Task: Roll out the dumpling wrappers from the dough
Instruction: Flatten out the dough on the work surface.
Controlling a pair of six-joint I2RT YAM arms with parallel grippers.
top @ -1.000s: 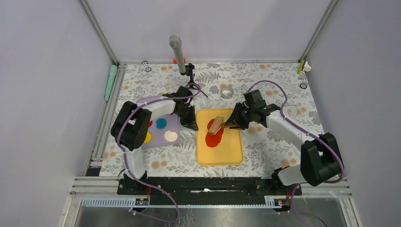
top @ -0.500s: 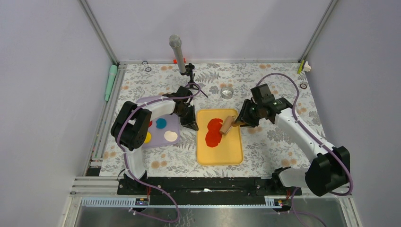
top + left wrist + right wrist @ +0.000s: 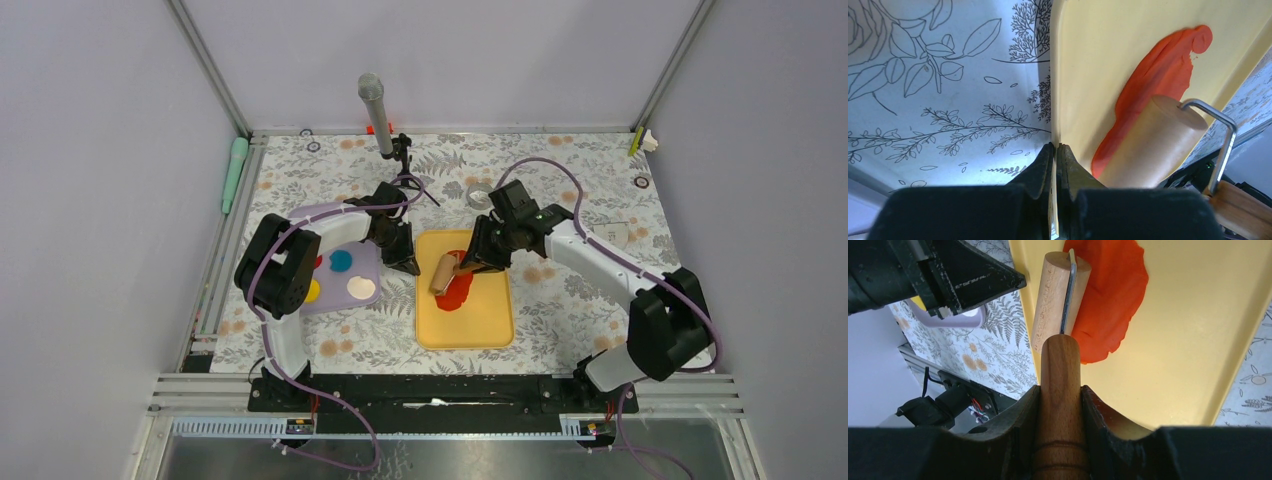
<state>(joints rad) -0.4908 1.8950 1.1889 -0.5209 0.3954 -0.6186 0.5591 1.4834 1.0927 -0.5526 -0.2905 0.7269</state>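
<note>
Well, right hand (image 3: 1060,396): pressed against both sides of the wooden handle of the rolling pin (image 3: 1054,295), gripping it firmly and reaching in over the tray from the right.
Rolling pin: its roller is held in the air above the left part of the red dough (image 3: 1113,295), tilted across it, with one end out past the dough toward the tray's left rim.
Left hand (image 3: 1055,150): pressed together on the left rim of the yellow tray (image 3: 1098,50), a thin strip of the rim pinched between its fingers; I judge it is steadying the tray.
Red dough: flat on the tray floor in the left half, spread into one thin, elongated, uneven sheet with a lobed, ragged edge.
Yellow tray: sits on the flowered desk (image 3: 560,300) between the two arms.
Purple board (image 3: 337,302): just left of the tray, carrying blue, yellow and cream discs, which are no part of this job.
Done so far: the dough is flattened and thin.
Left to do: as I judge it, the sheet needs more even passes, and no separate round wrapper can be seen yet.
Stage: mid-rolling, well short of finished.
</note>
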